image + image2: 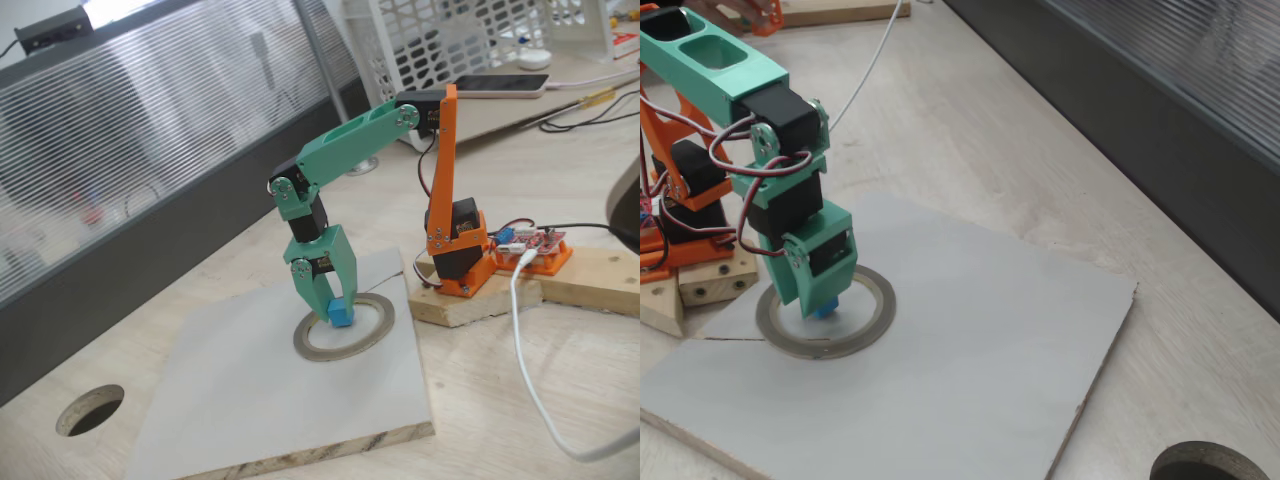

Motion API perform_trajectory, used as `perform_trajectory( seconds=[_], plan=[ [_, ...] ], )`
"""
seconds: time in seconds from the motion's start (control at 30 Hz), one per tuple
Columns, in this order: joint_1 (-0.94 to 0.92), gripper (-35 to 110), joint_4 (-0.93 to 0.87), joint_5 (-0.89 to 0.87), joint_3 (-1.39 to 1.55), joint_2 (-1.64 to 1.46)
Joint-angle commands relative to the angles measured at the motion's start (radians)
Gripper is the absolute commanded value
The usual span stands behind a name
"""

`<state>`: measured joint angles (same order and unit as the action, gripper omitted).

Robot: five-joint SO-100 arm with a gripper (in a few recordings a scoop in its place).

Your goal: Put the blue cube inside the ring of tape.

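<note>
- Pincer [333, 305] points straight down, closed on the blue cube [341, 314]. Vertical pose looks chosen so the cube drops square into the ring w/o a green finger catching the rim.
- Cube sits at the pincer tips, inside the ring of tape [344, 326], centre of frame in this fixed view. Can't tell if its underside touches the board or hangs just above.
- In the other fixed view the cube [824, 306] peeps out under the pincer [816, 296], lower left of frame, within the ring's [865, 333] inner opening, about dead centre.
- Judgement: placing step nearly done; release and lift-off are left. Risk: cube sticks to a finger or gets nudged when the tips part.
- Ring: thin, flat, grey-silver band w/ yellowish inner edge, wide opening, so plenty of margin.
- Cube: small, plain-faced, bright sky-blue, hard-edged, prob. rigid plastic.
- Board [250, 400] under the ring: pale matte sheet w/ ply layers showing at its edge, lying on the light wooden counter [480, 400].
- Round dark hole [90, 409] in the counter, lower left of frame, well apart from the ring.
- Arm: green printed links, orange base on wood blocks.
</note>
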<state>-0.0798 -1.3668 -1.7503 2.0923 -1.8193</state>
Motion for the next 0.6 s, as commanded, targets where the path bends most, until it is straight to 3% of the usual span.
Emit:
perform_trajectory(
  seconds=[0.0,0.57],
  plan=[
    [0.009,17,0.003,-0.011,0.018,-0.034],
    [0.008,18,-0.006,-0.011,0.018,-0.034]
  ],
)
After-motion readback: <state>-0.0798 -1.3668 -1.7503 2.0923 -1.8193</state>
